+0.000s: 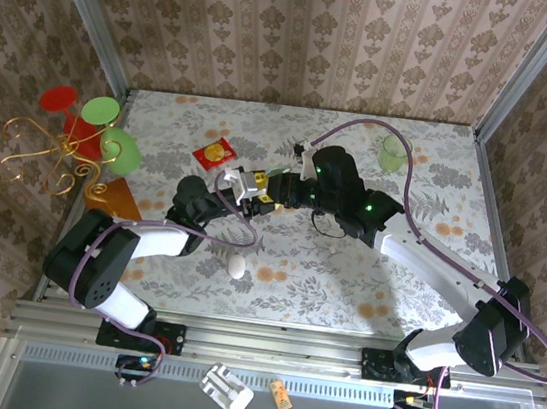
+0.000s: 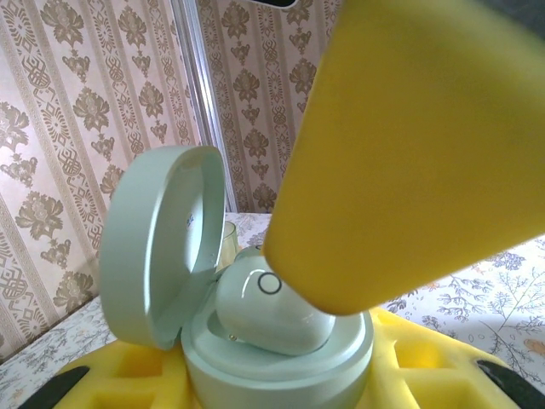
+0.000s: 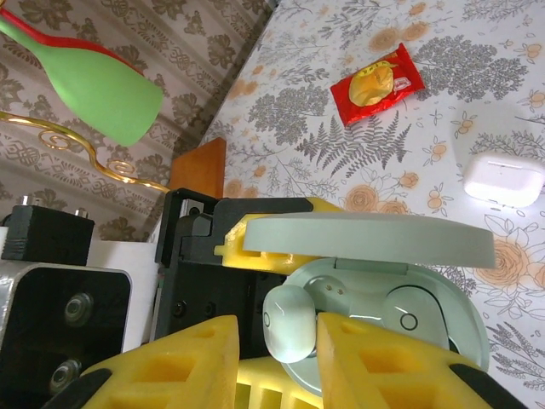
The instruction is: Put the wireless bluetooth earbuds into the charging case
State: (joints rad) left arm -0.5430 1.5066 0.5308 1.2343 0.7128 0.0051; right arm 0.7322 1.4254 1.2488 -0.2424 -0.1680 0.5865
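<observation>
Pale-green glossy round charging case [image 2: 281, 362], lid [image 2: 162, 247] up, clamped in left tool [image 2: 277, 385]; right tool [image 3: 279, 342] slightly parted around smooth earbud [image 3: 289, 328].

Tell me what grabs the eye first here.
The open pale green case, clamped in the left end effector at mid-table, draws the eye first. The right end effector straddles an earbud sitting askew at its end. A red snack packet lies on the floral tabletop beyond.
</observation>
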